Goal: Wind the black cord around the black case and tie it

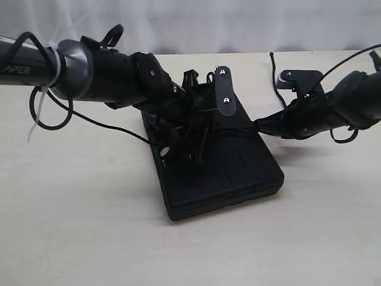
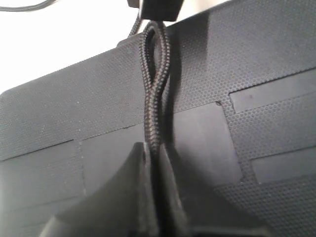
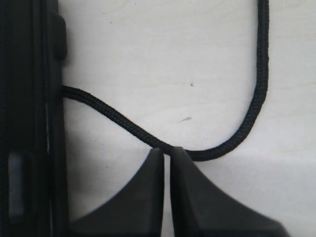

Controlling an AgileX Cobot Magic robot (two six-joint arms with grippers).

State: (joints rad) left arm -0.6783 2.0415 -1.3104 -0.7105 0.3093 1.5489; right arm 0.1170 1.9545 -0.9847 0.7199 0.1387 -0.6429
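Black cord (image 2: 157,89) ran as two strands side by side over the textured top face of the black case (image 2: 256,59). Your left gripper (image 2: 154,150) was pinched tight on those strands above the lid. Your right gripper (image 3: 167,150) was closed as well, nipping the cord at its fingertips just beside the case's edge, over the pale table (image 3: 148,49). From that pinch, one stretch led to the case's side and the other curved away across the tabletop. The case lay flat on the table between your two arms.

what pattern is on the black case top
Black case: fine dimpled texture, smooth panels; left wrist view.
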